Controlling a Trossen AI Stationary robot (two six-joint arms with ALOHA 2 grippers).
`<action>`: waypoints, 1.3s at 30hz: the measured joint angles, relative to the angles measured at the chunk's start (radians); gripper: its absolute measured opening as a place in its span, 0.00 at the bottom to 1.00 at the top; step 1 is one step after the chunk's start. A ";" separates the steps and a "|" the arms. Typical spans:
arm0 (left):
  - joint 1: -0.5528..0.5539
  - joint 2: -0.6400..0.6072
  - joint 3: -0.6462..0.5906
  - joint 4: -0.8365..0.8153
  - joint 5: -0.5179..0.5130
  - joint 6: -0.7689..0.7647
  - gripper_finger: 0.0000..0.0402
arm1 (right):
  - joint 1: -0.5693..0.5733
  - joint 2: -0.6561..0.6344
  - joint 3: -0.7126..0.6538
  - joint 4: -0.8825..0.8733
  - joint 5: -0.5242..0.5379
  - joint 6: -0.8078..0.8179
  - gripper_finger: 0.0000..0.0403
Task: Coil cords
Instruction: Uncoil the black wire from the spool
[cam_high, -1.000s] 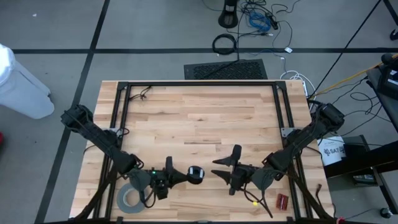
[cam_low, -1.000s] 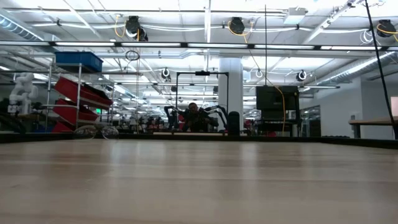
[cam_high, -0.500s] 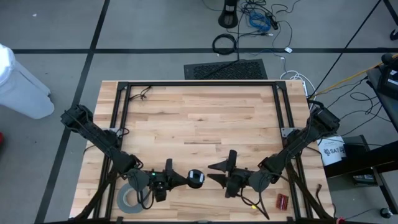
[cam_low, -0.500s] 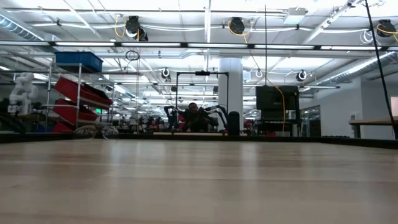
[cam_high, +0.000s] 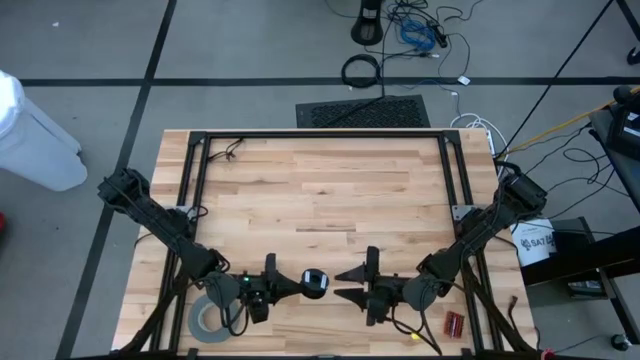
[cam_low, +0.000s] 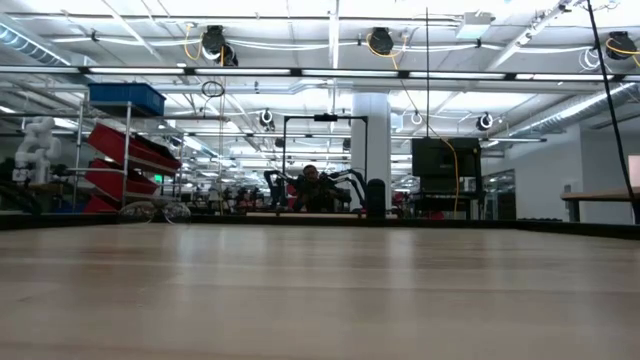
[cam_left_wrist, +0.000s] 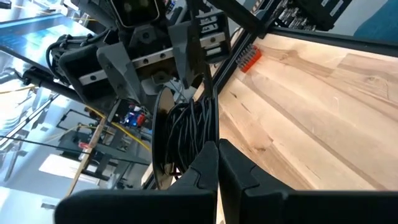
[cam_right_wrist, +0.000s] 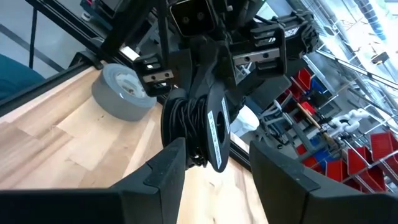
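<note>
Wooden planks run across the bench (cam_high: 320, 190), and all the work sits at its near edge, where your two arms meet. Your left tool (cam_high: 296, 283) is pressed together on the cords (cam_high: 314, 283), a thin dark wire wound in a bundle against its small round black disc, held up off the wood. In the left wrist view the wound cords (cam_left_wrist: 186, 134) stand edge-on right at the fingertips. Your right tool (cam_high: 352, 285) faces it, just beside the bundle, its jaws partly open and holding nothing; the right wrist view shows the coil (cam_right_wrist: 196, 127) lying in line with that gap. A grey tape roll (cam_high: 208, 317) rests partly under the left arm, and a small red item (cam_high: 454, 323) lies near the right.

You look to be at a handover or a tidy-up of the coil. Next, ease the right tool around the bundle and close gently, so no loops slip off.
</note>
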 joint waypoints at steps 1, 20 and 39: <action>0.000 0.000 0.000 0.000 0.000 0.000 0.00 | -0.002 0.000 0.000 0.000 -0.002 0.001 0.41; 0.003 0.000 0.000 0.051 0.032 -0.031 0.00 | -0.043 0.001 0.000 0.006 -0.048 0.052 0.41; 0.031 0.000 0.000 0.052 0.050 -0.113 0.00 | -0.067 0.002 0.000 0.023 -0.096 0.063 0.30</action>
